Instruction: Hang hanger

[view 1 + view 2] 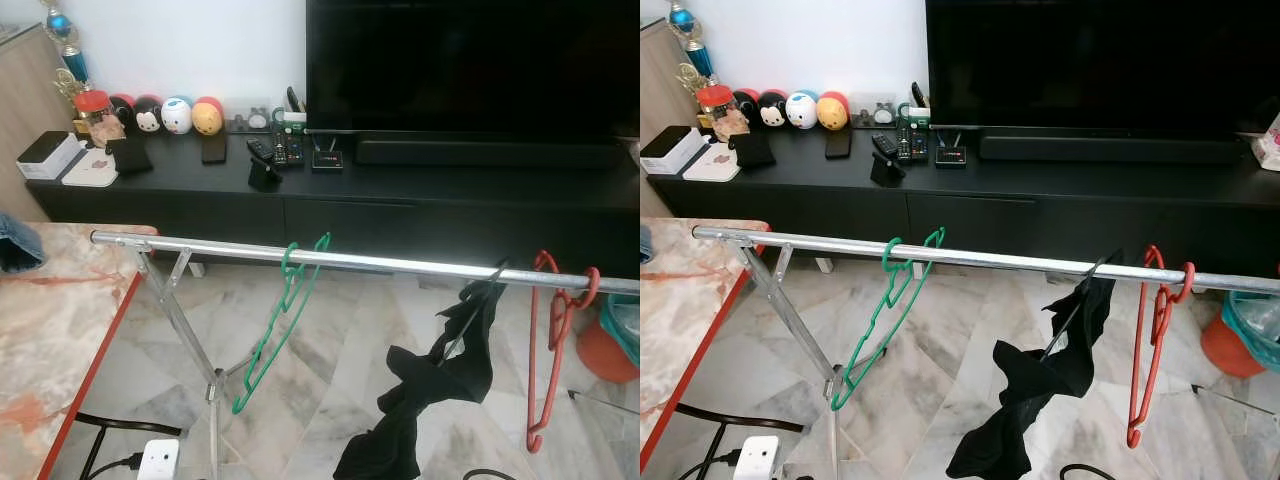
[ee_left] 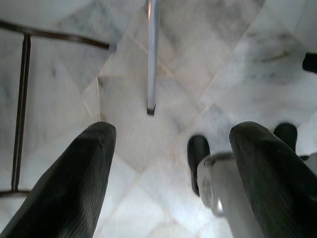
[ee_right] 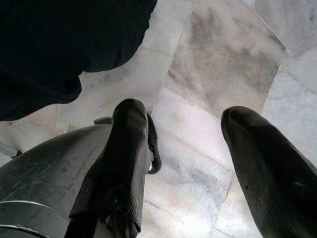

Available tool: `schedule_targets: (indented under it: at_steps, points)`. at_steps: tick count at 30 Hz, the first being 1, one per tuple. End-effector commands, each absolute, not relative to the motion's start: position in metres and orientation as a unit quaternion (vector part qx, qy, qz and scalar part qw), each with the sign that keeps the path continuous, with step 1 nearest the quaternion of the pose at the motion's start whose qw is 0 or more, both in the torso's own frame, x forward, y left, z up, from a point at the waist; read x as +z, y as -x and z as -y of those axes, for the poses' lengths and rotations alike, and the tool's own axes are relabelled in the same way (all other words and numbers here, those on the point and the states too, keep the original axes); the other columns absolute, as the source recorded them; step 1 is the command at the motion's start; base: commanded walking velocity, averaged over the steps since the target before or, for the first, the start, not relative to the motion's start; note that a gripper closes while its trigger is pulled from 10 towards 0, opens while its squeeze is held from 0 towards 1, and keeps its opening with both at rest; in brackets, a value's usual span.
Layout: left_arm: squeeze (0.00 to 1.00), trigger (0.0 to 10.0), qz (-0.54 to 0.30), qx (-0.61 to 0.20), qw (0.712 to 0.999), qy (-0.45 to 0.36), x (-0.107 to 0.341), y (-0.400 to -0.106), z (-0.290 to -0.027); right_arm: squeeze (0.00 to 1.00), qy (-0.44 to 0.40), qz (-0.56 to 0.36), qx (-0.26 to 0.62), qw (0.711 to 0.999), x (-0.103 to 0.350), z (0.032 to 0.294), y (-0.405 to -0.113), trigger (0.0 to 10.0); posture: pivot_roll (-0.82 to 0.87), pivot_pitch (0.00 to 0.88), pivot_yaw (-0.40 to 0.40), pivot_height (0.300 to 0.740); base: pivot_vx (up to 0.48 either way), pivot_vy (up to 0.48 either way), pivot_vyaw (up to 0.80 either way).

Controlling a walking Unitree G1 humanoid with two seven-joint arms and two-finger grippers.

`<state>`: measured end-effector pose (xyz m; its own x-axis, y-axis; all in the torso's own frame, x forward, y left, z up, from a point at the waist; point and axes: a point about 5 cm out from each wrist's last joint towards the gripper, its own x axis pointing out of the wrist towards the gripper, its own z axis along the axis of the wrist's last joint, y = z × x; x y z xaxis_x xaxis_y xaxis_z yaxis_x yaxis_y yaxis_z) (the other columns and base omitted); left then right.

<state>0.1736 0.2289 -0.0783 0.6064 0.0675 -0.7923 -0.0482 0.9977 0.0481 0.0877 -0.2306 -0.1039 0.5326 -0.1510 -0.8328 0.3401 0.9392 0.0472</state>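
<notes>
Bare rail [image 1: 400,263] between green hanger [image 1: 283,320] and seemingly black garment [image 1: 430,390].

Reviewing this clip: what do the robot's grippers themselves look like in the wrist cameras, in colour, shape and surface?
The left gripper has two long, rounded black fingers with a fine ribbed texture. The right gripper has the same thick black fingers, tapering to blunt rounded tips and slightly glossy. Beside its near finger sits a curved, scuffed dark grey housing.

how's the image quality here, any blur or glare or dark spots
Left eye view: sharp and evenly lit, with soft glare on the rail and the TV near black. Left wrist view: left tool fingers soft and out of focus, floor slightly blurred. Right wrist view: right tool sharper, black cloth without detail.
</notes>
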Motion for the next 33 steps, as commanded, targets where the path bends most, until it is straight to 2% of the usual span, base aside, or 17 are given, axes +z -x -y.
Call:
schedule_targets:
  at_steps: [1,6,16,33]
  points:
    - [0.00,10.0,-0.445,0.027,0.895,-0.024,-0.078,-0.175,-0.229,0.00,-0.101,-0.470,-0.143,0.865,-0.105,0.232,-0.084,10.0,0.05,0.000,-0.007,0.740,0.000,0.000,0.00]
    - [0.00,10.0,-0.450,0.032,0.892,-0.014,-0.079,-0.173,-0.231,0.00,-0.104,-0.467,-0.144,0.866,-0.104,0.232,-0.085,10.0,0.05,0.000,-0.006,0.740,0.000,0.000,0.00]
    - [0.00,10.0,-0.491,0.050,0.870,-0.010,-0.088,-0.144,-0.245,0.00,-0.098,-0.469,-0.144,0.866,-0.104,0.234,-0.085,10.0,0.04,0.000,-0.008,0.740,0.000,0.000,0.00]
    - [0.00,10.0,-0.474,0.052,0.879,0.002,-0.087,-0.150,-0.240,0.00,-0.096,-0.470,-0.140,0.866,-0.104,0.233,-0.084,10.0,0.04,0.000,-0.002,0.740,0.000,0.000,0.00]
